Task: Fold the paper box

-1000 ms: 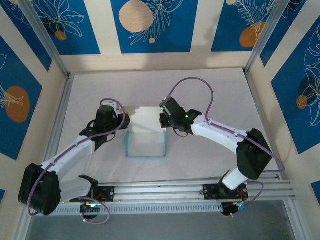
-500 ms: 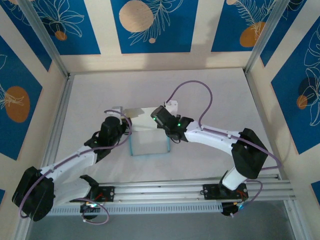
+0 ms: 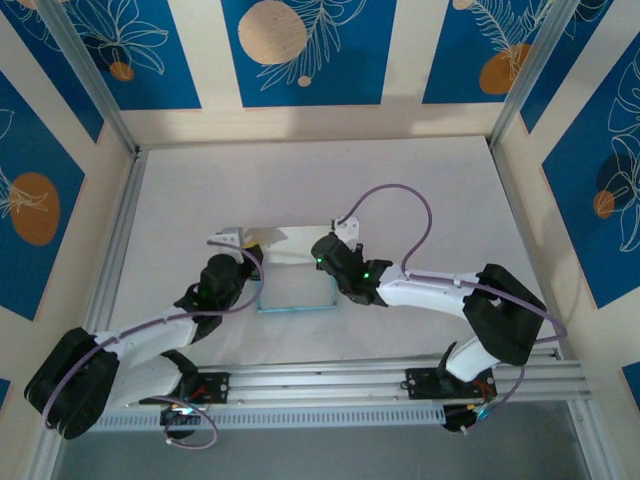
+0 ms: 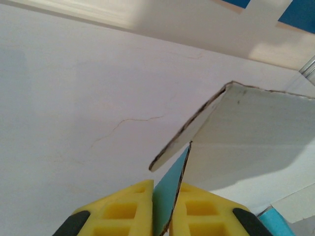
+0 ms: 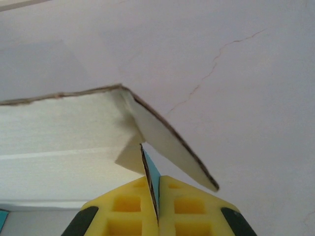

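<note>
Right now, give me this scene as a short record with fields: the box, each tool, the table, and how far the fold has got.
box: white card sheet, light-blue edges, part folded, far panel raised
left tool: closing on a box flap, on the sheet's left
right tool: shut on a box flap, on the sheet's right
table: white, box near its middle
stage: fold not finished
</note>
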